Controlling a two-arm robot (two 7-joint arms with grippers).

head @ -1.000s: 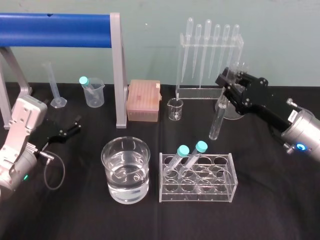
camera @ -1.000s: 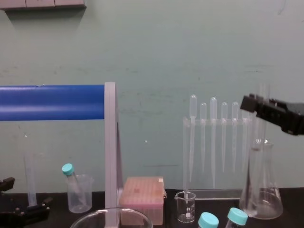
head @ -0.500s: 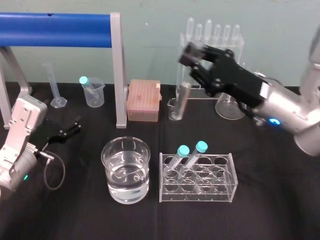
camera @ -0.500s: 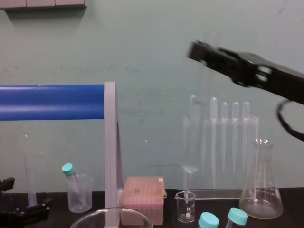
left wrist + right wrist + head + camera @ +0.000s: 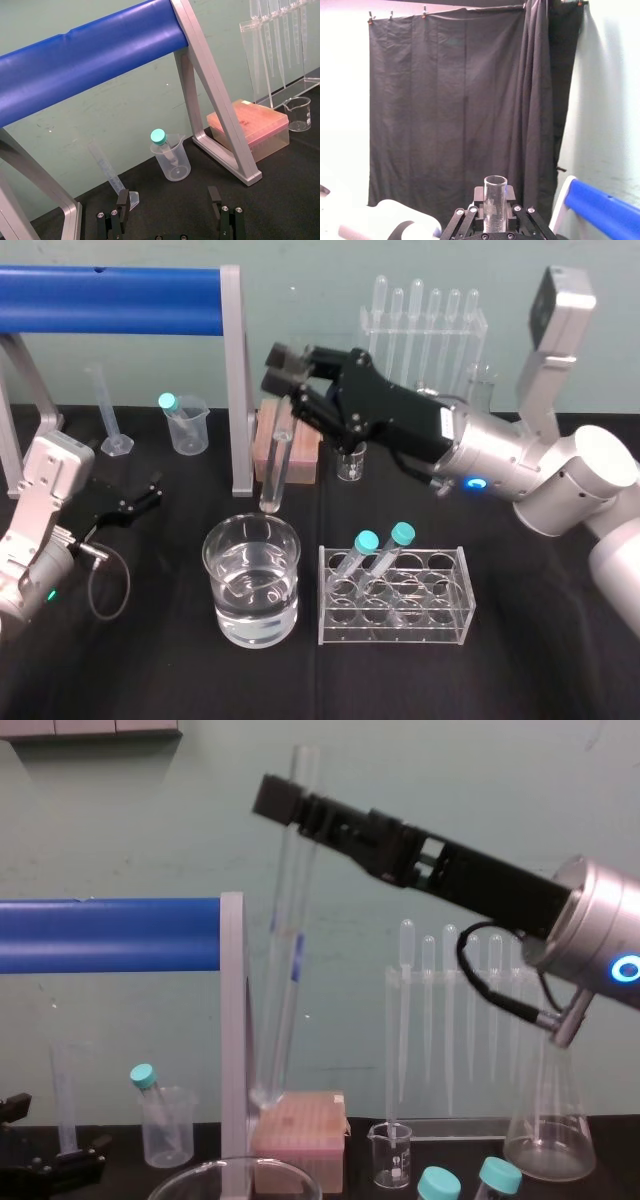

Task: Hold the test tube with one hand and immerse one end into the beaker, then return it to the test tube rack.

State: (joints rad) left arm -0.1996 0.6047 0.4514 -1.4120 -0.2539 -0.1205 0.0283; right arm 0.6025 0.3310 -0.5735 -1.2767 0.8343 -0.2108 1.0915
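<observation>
My right gripper (image 5: 288, 375) is shut on the upper part of the clear glass test tube (image 5: 274, 478), which hangs nearly upright, slightly tilted. The tube's round lower end hovers just above the far rim of the large water-filled beaker (image 5: 212, 552), clear of the water. In the chest view the test tube (image 5: 284, 970) ends well above the beaker rim (image 5: 200, 1176), with the right gripper (image 5: 288, 800) near its top. The tube's open rim (image 5: 495, 186) shows between the right fingers (image 5: 470, 216). The acrylic test tube rack (image 5: 445, 618) holds two teal-capped tubes. My left gripper (image 5: 138, 497) rests open at the left.
A blue bar on a grey frame (image 5: 236, 390) stands behind the beaker. A pink tip box (image 5: 300, 455), a small glass beaker (image 5: 350, 465) and a pipette stand (image 5: 420, 330) sit at the back. A plastic beaker (image 5: 187, 425) and graduated cylinder (image 5: 108, 415) are back left.
My right arm has swept left with the test tube, from in front of the pipette stand to above the large beaker. The left arm has not moved.
</observation>
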